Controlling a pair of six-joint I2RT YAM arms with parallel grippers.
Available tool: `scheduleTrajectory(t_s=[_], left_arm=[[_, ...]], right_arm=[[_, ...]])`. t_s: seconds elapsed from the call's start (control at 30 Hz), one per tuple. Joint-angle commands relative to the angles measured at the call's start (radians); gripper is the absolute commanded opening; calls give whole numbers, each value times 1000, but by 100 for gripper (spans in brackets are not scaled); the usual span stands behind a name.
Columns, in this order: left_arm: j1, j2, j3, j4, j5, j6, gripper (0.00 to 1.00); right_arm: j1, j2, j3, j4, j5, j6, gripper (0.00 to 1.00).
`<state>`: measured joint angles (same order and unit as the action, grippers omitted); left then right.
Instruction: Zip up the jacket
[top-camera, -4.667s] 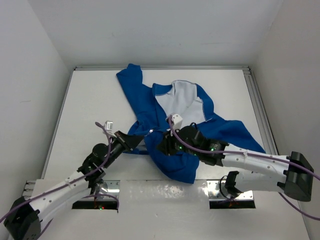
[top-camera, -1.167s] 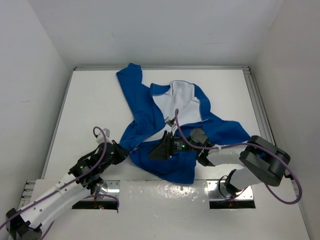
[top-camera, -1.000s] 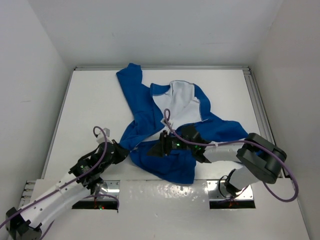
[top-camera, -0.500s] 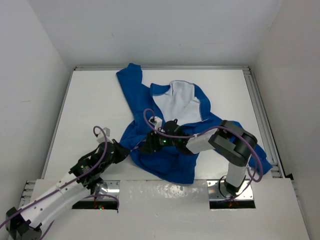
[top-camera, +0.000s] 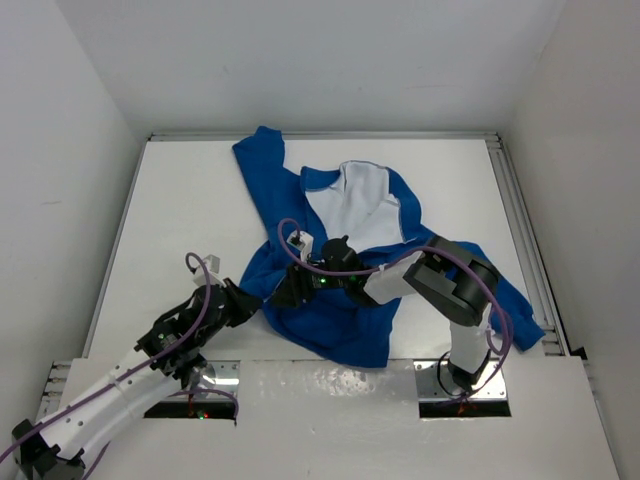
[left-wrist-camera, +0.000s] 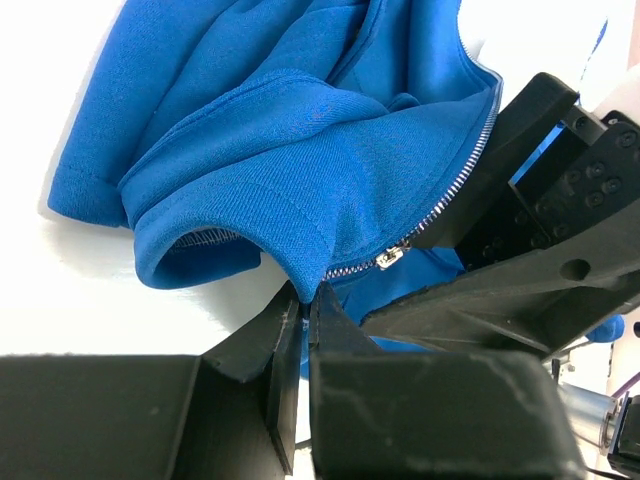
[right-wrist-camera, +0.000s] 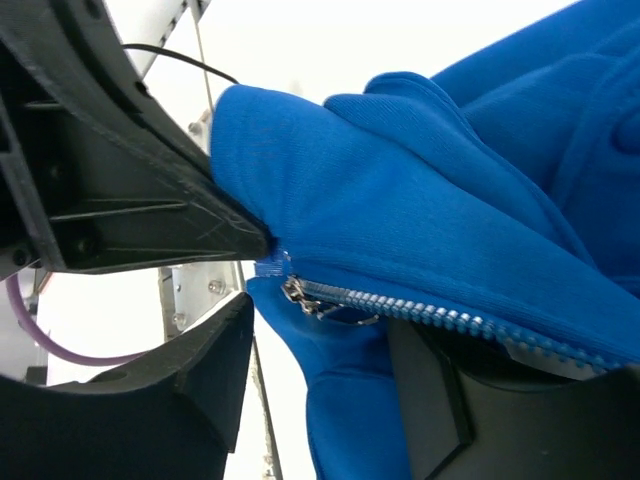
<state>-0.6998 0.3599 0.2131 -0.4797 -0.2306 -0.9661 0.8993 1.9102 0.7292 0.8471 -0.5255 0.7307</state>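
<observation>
The blue jacket (top-camera: 345, 325) lies crumpled mid-table with its white lining (top-camera: 365, 205) showing at the open chest. My left gripper (top-camera: 243, 303) is shut on the jacket's bottom edge (left-wrist-camera: 270, 130), pinching the fabric just below the zipper's end. The silver zipper slider (left-wrist-camera: 390, 258) sits right beside that pinch. My right gripper (top-camera: 286, 291) has come in close from the right. Its open jaws straddle the slider (right-wrist-camera: 300, 295) and the fold of blue fabric (right-wrist-camera: 450, 200) under it. One finger (right-wrist-camera: 200, 380) is left of the slider, and neither finger presses on it.
The white table (top-camera: 180, 210) is boxed in by white walls, with a metal rail (top-camera: 515, 215) along its right side. The arms' mounting plates (top-camera: 225, 372) sit at the near edge. A sleeve (top-camera: 262, 170) stretches toward the back left.
My right gripper has slid left along the jacket's lower front to the left gripper, its arm folding back, and its jaws have opened much wider. The left gripper has kept its pinch.
</observation>
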Motion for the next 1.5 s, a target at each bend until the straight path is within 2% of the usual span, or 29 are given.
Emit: scheduleTrajectory(t_s=[0.0, 0.2, 0.5, 0.8, 0.93, 1.03, 1.47], left_arm=[[-6, -10, 8, 24, 5, 12, 0], [-6, -10, 6, 27, 1, 13, 0], [-6, -9, 11, 30, 4, 9, 0], [-6, -16, 23, 3, -7, 10, 0], [-6, -24, 23, 6, -3, 6, 0], [-6, -22, 19, 3, -6, 6, 0], [-6, -30, 22, 4, -7, 9, 0]], right_arm=[[3, -17, 16, 87, -39, -28, 54], [3, -46, -20, 95, -19, -34, 51], [3, -83, -63, 98, 19, -36, 39], [3, -80, -37, 84, 25, -36, 27], [3, -63, -24, 81, 24, -25, 28], [3, -46, -11, 89, 15, -16, 36], [3, -10, -2, 89, -1, 6, 37]])
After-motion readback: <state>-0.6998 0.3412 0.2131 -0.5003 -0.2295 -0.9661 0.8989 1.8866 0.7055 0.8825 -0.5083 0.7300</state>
